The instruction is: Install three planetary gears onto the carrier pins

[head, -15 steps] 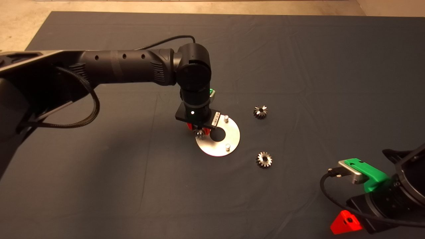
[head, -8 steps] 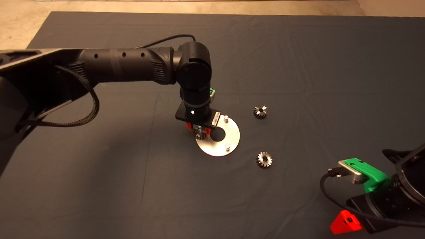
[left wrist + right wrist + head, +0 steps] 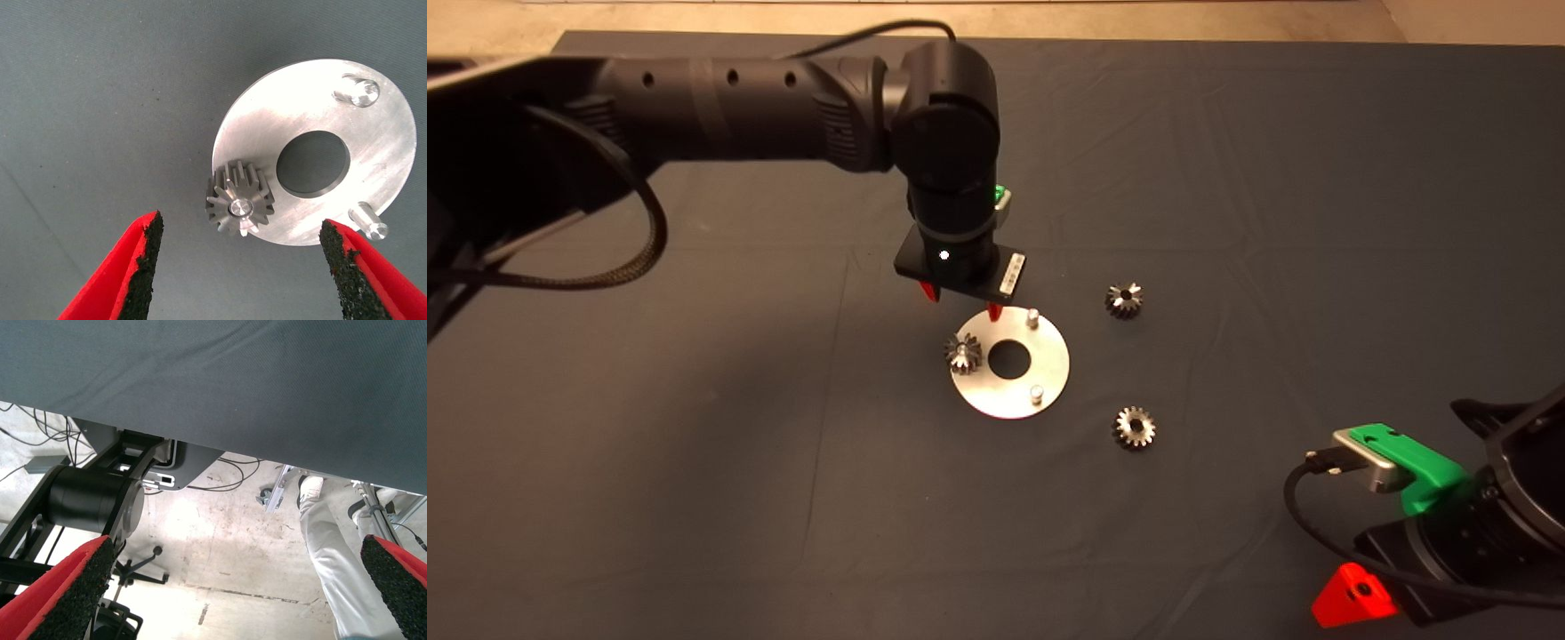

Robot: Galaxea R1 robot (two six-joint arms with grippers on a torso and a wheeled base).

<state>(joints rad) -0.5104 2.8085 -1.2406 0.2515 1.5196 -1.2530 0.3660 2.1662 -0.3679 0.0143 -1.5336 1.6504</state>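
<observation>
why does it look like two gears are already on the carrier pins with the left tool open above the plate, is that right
Not quite: only one gear sits on a pin. The other two gears lie on the mat, as the head view shows. The left tool is indeed open above the plate.

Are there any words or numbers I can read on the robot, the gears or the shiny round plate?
No text can be read anywhere.
White sticker on the left gripper's black mount: has dark marks, too small to read.
Silver plate: no writing.
Gear on its pin: no writing.
Two loose gears on the mat: no writing.
</observation>
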